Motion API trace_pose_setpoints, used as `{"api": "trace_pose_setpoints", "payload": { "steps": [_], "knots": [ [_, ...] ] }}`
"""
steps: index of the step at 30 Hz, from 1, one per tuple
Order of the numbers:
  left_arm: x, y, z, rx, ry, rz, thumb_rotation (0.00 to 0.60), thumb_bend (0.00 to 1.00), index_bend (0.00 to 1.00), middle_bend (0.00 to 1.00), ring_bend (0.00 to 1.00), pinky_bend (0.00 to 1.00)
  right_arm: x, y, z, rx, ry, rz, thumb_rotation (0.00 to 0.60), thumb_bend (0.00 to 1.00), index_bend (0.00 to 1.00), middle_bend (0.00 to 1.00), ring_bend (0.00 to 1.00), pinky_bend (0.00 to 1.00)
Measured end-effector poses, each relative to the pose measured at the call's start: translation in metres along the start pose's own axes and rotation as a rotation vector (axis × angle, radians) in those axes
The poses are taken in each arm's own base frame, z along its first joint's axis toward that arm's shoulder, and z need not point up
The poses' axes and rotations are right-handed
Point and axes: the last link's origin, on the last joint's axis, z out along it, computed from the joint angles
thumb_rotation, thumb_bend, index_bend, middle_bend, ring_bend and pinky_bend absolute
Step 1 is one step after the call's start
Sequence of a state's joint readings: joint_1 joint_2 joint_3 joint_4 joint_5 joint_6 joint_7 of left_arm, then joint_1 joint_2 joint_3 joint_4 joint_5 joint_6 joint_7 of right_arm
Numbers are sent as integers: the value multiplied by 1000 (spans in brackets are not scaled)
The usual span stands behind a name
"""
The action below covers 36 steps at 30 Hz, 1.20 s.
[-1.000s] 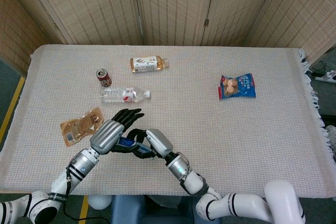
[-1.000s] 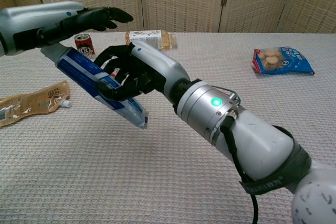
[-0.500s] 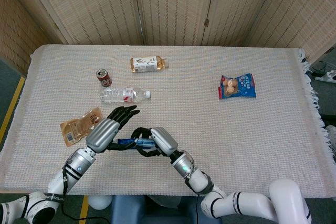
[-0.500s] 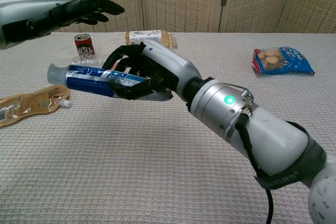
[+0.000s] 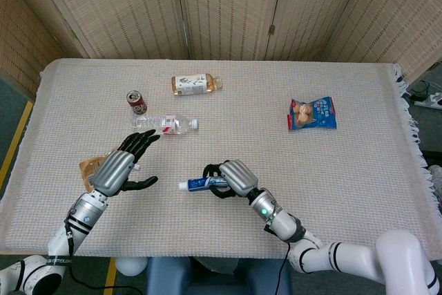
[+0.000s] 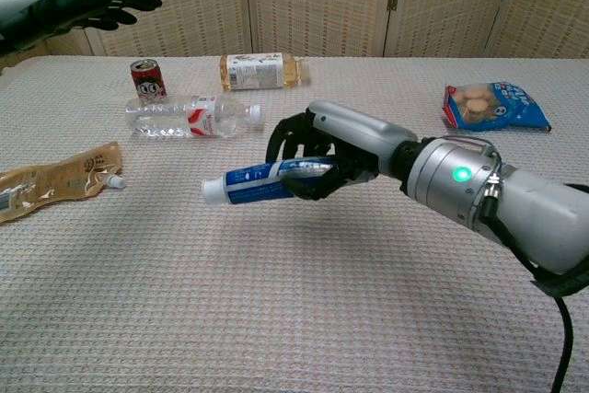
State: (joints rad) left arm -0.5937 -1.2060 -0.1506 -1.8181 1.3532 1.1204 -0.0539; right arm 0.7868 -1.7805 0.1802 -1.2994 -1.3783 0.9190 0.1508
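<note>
Right hand (image 6: 317, 161): clasps the blue-and-white toothpaste tube (image 6: 260, 181), fingers wrapped round its rear half, white cap pointing toward the robot's left.
Tube position: lifted clear of the woven beige tablecloth (image 5: 359, 164), roughly level.
Left hand (image 5: 119, 170): holds nothing, fingers spread wide, above the tan foil pouch (image 6: 51, 181).
Done, by the look: tube in one hand's sole grip.
Left: setting down, apparently.
</note>
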Motion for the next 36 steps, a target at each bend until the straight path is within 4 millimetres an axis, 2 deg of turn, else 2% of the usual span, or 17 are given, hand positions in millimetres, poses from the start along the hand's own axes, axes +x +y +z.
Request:
{"api": "trace_pose_setpoints", "payload": {
  "steps": [5,7,8,12,16,18,19,20,21,22,23,24,25,31,36],
  "knots": [
    [0,-11,-3,32,17,28,0,133,25,40,7,0,-2,17,-2,-64,-73,-122,600,945,147,224,296,234],
    [0,-16,-4,48,24,38,0,133,23,40,8,0,-1,23,-4,-90,-97,-154,600,883,26,131,231,189],
    [0,-19,-5,55,27,41,0,133,22,40,9,0,0,24,-5,-97,-103,-163,600,853,5,104,212,176],
    [2,-30,-8,89,38,52,0,133,19,40,9,0,10,26,-11,-104,-86,-167,600,827,0,72,188,165],
    [8,-44,-13,126,61,61,5,133,28,40,11,0,32,32,-27,-118,-14,-171,600,827,4,115,218,170],
    [11,-51,-17,147,80,66,60,133,36,40,15,0,45,37,-37,-132,24,-175,600,827,52,154,246,178],
    [14,-56,-19,161,91,71,125,133,40,40,19,0,54,40,-45,-144,47,-179,600,827,86,172,256,181],
    [15,-59,-21,171,99,77,228,133,42,40,24,0,60,43,-52,-154,64,-183,600,827,115,189,264,182],
    [17,-63,-24,183,107,84,308,133,43,40,27,0,67,45,-59,-165,83,-188,600,827,131,200,268,183],
    [20,-69,-27,199,117,95,437,134,44,40,30,0,76,49,-70,-182,111,-196,600,827,140,207,271,183],
    [22,-72,-30,211,124,103,524,142,46,41,33,0,83,51,-79,-196,133,-204,600,827,151,214,274,183],
    [23,-76,-33,223,131,111,574,152,48,44,36,0,90,54,-88,-210,155,-213,600,827,155,217,276,184],
    [26,-81,-37,237,138,121,599,162,50,47,39,0,99,58,-101,-231,184,-227,600,827,155,217,277,184],
    [34,-99,-57,294,178,211,600,173,56,60,51,0,134,75,-175,-352,294,-307,600,828,155,186,247,183],
    [36,-109,-79,346,221,264,600,172,60,65,53,0,145,83,-226,-436,347,-342,600,827,106,134,197,169]
  ]
}}
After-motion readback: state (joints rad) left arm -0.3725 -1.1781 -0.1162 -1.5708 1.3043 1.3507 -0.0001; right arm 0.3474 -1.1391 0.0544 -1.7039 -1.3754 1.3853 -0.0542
